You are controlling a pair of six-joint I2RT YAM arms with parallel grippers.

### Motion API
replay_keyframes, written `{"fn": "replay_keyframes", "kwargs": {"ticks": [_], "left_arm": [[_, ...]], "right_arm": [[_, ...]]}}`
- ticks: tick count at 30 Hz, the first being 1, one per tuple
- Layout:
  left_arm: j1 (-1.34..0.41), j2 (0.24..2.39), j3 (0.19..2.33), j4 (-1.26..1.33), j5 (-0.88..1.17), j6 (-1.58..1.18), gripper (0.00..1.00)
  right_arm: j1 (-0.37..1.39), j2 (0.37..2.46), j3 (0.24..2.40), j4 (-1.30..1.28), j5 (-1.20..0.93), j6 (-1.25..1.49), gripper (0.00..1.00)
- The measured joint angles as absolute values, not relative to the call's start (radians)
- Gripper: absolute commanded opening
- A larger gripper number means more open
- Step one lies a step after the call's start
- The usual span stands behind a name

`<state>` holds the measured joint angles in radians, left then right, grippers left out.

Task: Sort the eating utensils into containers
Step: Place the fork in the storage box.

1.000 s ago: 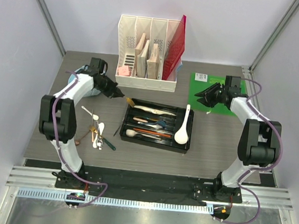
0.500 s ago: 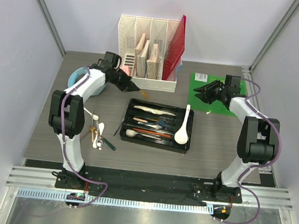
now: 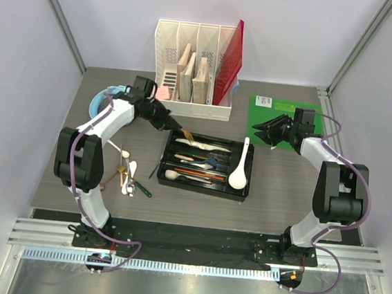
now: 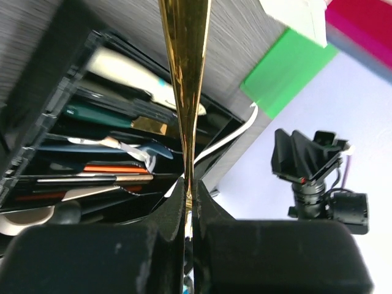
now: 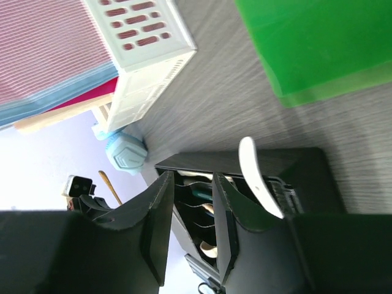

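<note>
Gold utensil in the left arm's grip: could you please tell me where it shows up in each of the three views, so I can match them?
Top external: the gold utensil is left of centre, held by the left gripper over the far left corner of the black tray.
Left wrist: upright down the middle, pinched between the fingers.
Right wrist: a thin slanted sliver, lower left.
Shared landmark: the black tray.

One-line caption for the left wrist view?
Left gripper holds a gold utensil over the black cutlery tray.
</note>
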<state>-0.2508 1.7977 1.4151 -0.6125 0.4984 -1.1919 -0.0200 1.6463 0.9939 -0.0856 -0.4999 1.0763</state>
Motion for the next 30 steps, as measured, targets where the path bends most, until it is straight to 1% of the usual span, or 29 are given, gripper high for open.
{"fn": "replay_keyframes", "kwargs": {"ticks": [9,24,30], "left_arm": [[-0.324,1.758,1.397,-0.610,0.498,-1.171,0.00],[-0.355,1.758,1.373,-0.610,0.451,-1.172,0.00],[-0.396,1.756,1.316,-0.601,0.425,-1.183,0.00]], "right_arm": [[0.025,1.548,0.989,-0.060,-0.500,1.079,0.37],[0.068,1.547,0.989,-0.074,-0.510,1.025,0.37],[0.076,1.503,0.989,-0.102,-0.502,0.973,0.37]]}}
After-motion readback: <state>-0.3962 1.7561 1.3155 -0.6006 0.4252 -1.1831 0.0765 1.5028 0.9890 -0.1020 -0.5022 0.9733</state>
